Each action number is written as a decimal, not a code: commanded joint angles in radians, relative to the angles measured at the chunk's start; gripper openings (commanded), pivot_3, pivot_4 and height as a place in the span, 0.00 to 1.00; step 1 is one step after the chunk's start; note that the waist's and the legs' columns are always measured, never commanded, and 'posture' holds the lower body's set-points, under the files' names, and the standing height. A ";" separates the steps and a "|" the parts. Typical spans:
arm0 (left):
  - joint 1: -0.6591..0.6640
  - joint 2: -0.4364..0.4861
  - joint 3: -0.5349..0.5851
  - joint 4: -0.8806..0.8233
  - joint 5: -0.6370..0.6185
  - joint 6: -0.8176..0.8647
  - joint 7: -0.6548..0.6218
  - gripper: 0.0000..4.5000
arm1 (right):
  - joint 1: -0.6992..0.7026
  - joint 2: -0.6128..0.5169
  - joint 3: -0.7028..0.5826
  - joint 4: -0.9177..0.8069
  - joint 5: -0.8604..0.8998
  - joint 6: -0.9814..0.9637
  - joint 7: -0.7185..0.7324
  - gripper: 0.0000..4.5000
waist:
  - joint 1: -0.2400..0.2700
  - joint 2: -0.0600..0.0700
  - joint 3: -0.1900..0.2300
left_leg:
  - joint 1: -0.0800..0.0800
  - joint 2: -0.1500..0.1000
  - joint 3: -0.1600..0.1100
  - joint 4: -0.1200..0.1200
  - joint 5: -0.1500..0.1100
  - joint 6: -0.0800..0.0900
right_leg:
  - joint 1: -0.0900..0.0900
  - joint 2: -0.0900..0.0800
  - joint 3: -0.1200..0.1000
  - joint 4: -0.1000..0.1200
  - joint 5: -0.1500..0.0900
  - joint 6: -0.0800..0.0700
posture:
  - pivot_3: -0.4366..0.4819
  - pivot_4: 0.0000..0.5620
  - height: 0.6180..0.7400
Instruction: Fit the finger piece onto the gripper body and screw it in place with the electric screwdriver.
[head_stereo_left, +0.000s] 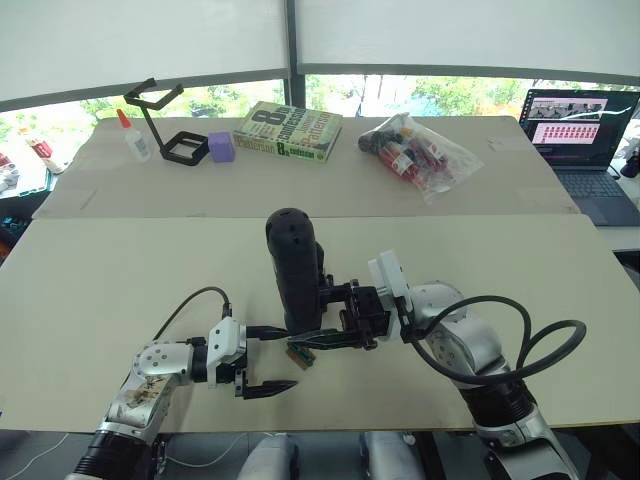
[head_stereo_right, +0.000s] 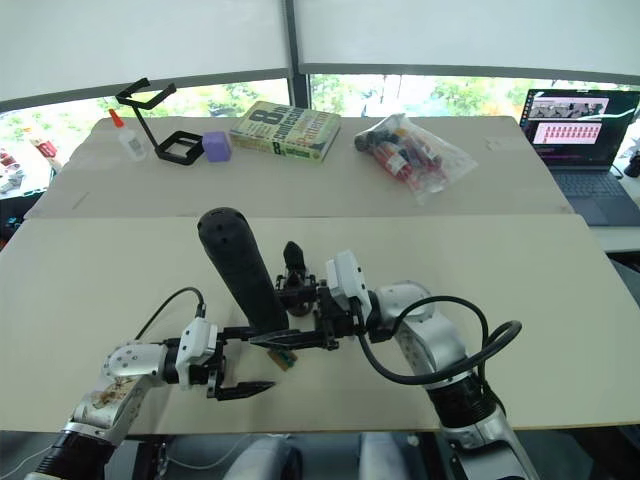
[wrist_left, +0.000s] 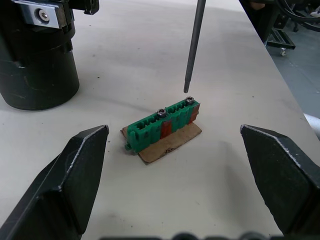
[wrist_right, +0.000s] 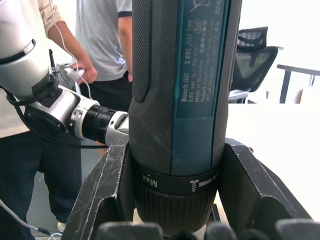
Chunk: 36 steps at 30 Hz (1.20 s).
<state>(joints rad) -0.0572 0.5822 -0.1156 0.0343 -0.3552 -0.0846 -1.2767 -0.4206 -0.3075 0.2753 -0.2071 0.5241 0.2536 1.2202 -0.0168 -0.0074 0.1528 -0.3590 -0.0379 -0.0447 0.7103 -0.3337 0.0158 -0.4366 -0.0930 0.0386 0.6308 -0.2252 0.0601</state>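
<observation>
My right gripper (wrist_right: 175, 165) is shut on the electric screwdriver (head_stereo_left: 293, 265), a thick black cylinder held upright near the table's front middle. Its thin metal bit (wrist_left: 192, 45) points down, with the tip just above a screw on a small green-and-brown block (wrist_left: 162, 125). My left gripper (head_stereo_left: 272, 360) stands open, one finger on either side of that block without touching it. The gripper body (wrist_left: 37, 65), black with a round base and metal fittings, stands right behind the screwdriver, its pointed finger (head_stereo_right: 292, 258) sticking up. The finger piece is in view.
On the far table stand a black wire-frame stand (head_stereo_left: 160, 120), a glue bottle (head_stereo_left: 133, 138), a purple cube (head_stereo_left: 221, 147), a book (head_stereo_left: 288, 132), a plastic bag of small items (head_stereo_left: 420, 150) and a laptop (head_stereo_left: 580, 130). A person (wrist_right: 100, 30) stands off the table's left side.
</observation>
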 joint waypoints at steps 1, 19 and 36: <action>-0.001 0.002 0.002 -0.023 -0.014 0.006 -0.004 1.00 | -0.003 0.007 -0.002 -0.038 0.015 -0.021 0.003 0.43 | 0.000 0.000 0.000 | 0.000 0.000 0.000 0.000 0.000 0.000 | 0.000 0.000 0.000 0.000 0.000 0.000 | 0.48 0.27 1.00; 0.004 0.003 0.002 -0.026 -0.013 0.005 -0.004 1.00 | -0.009 0.009 -0.001 -0.024 -0.002 -0.034 0.003 0.43 | 0.000 0.000 0.000 | 0.000 0.000 0.000 0.000 0.000 0.000 | 0.000 0.000 0.000 0.000 0.000 0.000 | 0.48 0.27 1.00; 0.004 0.001 0.003 -0.023 -0.014 0.001 -0.003 1.00 | -0.012 0.020 -0.016 -0.041 0.021 -0.017 0.005 0.43 | 0.000 0.000 0.000 | 0.000 0.000 0.000 0.000 0.000 0.000 | 0.000 0.000 0.000 0.000 0.000 0.000 | 0.48 0.27 1.00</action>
<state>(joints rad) -0.0569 0.5822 -0.1169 0.0343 -0.3551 -0.0839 -1.2771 -0.4155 -0.2994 0.2830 -0.2062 0.4985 0.2517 1.2210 -0.0172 -0.0074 0.1528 -0.3590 -0.0378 -0.0446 0.7104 -0.3335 0.0156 -0.4366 -0.0929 0.0386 0.6312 -0.2252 0.0601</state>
